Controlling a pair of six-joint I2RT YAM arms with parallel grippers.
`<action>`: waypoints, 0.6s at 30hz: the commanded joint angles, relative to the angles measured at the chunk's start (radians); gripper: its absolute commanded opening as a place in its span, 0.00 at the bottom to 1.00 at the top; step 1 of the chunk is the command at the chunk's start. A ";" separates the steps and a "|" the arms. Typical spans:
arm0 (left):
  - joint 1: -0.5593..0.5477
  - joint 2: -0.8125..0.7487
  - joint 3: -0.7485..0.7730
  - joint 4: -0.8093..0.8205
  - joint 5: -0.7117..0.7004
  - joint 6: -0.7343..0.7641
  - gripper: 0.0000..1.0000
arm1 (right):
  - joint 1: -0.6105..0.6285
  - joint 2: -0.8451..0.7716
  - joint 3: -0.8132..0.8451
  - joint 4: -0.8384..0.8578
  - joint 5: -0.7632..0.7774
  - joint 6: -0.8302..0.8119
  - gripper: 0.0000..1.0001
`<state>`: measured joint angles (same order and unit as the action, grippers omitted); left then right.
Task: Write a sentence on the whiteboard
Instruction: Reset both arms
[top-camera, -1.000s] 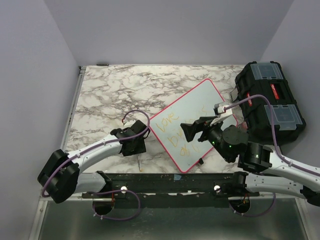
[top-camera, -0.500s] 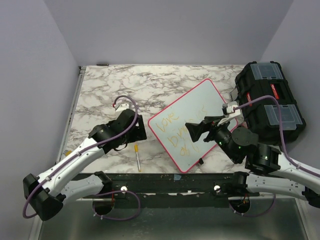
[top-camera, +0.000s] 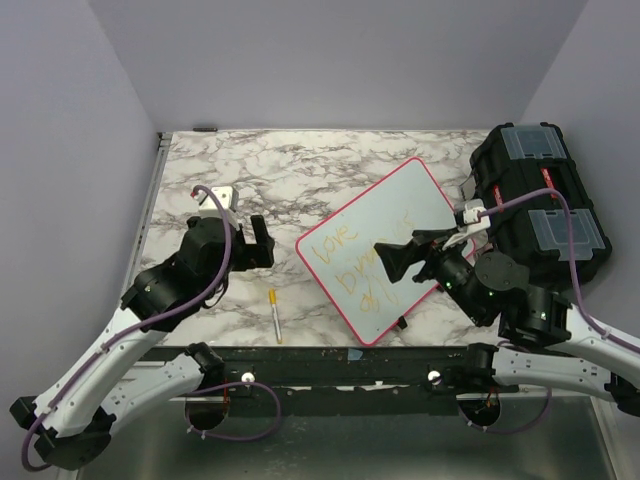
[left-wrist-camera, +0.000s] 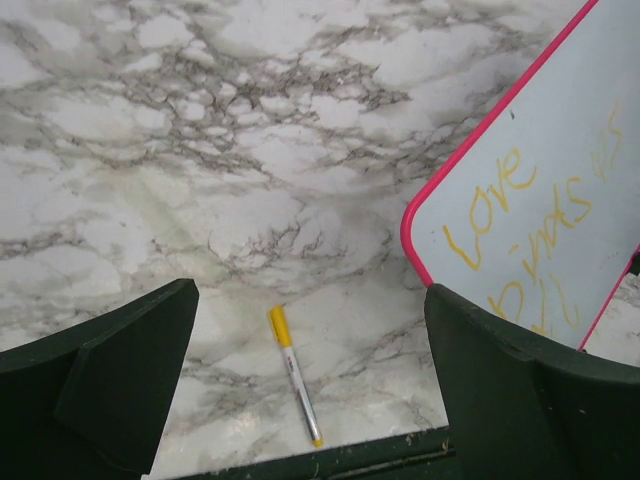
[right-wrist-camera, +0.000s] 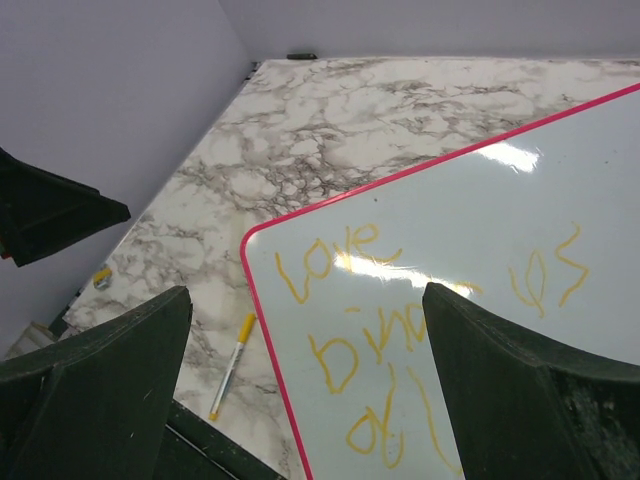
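Left gripper (top-camera: 258, 242), jaws apart and empty, hangs above the table (top-camera: 250, 170). The pen (top-camera: 274, 316) lies just to its base side, long axis toward the bases. The whiteboard (top-camera: 400, 215), bearing the sentence (top-camera: 345, 262), lies to its right, beneath the right gripper (top-camera: 388, 262), likewise apart and empty.

a white-and-grey marbled surface (top-camera: 300, 165) carries a glossy white whiteboard (top-camera: 385, 210) with a pink-red rim, lying flat and askew. a slim white marker (top-camera: 274, 315) with a yellow cap lies near its left corner. a black plastic toolbox (top-camera: 510, 165) sits at the right edge.
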<state>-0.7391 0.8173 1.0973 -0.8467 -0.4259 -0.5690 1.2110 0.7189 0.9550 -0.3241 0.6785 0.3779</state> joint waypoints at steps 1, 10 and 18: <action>0.003 -0.116 -0.132 0.206 -0.024 0.129 0.98 | 0.004 -0.052 -0.065 0.009 -0.013 0.010 1.00; 0.003 -0.152 -0.110 0.165 -0.051 0.138 0.98 | 0.005 -0.116 -0.135 0.043 0.025 -0.012 1.00; 0.003 -0.213 -0.165 0.113 -0.141 0.216 0.99 | 0.004 -0.121 -0.104 0.032 0.075 -0.066 1.00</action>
<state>-0.7391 0.6510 0.9741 -0.7086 -0.4782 -0.4240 1.2110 0.6048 0.8326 -0.3073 0.7052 0.3511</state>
